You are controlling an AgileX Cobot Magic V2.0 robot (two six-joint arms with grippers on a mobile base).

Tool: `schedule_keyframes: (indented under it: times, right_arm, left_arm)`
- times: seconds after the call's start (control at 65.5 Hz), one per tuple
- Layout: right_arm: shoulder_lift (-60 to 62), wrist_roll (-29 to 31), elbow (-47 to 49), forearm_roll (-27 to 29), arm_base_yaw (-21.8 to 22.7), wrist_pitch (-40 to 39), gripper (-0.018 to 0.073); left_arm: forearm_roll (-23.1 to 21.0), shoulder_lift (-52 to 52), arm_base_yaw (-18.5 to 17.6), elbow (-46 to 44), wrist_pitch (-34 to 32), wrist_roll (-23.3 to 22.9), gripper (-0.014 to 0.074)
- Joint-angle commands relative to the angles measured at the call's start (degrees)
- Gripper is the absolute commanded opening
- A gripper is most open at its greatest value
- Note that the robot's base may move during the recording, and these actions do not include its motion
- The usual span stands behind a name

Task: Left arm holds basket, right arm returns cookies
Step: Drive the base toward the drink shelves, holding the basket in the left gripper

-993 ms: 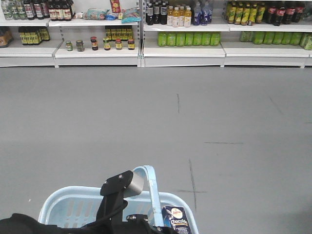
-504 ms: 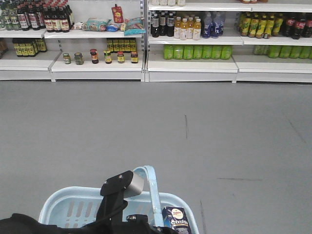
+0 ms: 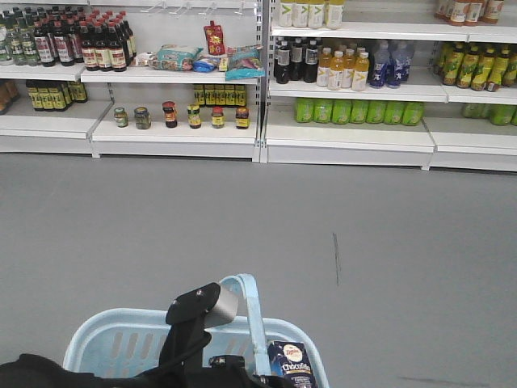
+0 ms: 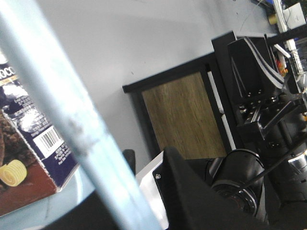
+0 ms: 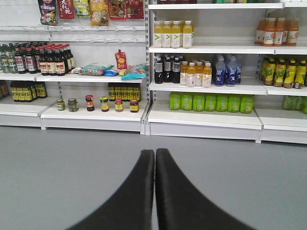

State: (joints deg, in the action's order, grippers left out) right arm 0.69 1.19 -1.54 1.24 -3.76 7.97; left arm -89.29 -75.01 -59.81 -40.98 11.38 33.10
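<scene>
Right gripper (image 5: 154, 155) is pinched closed, its two black fingers pressed together with nothing between them, facing store shelves (image 5: 206, 117) across a grey floor (image 5: 57, 153); green bottles (image 5: 211, 102) sit in a row low on the right.

From the front, the left arm (image 3: 198, 319) reaches down beside the upright hoop handle (image 3: 252, 319) of the basket (image 3: 113, 343). The cookies (image 3: 291, 364) stand upright inside, at the basket's right end, just beside the handle.

At the left wrist, the left gripper (image 4: 132, 201) is clamped on the pale blue handle, which crosses close to the lens, with one black finger (image 4: 192, 201) showing beside it. The cookies' box lies behind the handle, barcode showing.
</scene>
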Motion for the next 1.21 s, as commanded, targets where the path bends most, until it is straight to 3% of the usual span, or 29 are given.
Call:
schedule_keyframes:
  times: [0.0,1.192]
  right_arm:
    - [1.0,0.3,-0.3,-0.1,0.0,-4.0,-0.0010]
    - [1.0,0.3,-0.2,-0.1,0.0,-4.0,-0.0010]
  left_arm:
    - [-0.6,1.8,-0.1,-1.8,-0.3,0.5,-0.0006]
    - [-0.6,1.8,-0.1,-1.8,-0.4,0.5,-0.0006]
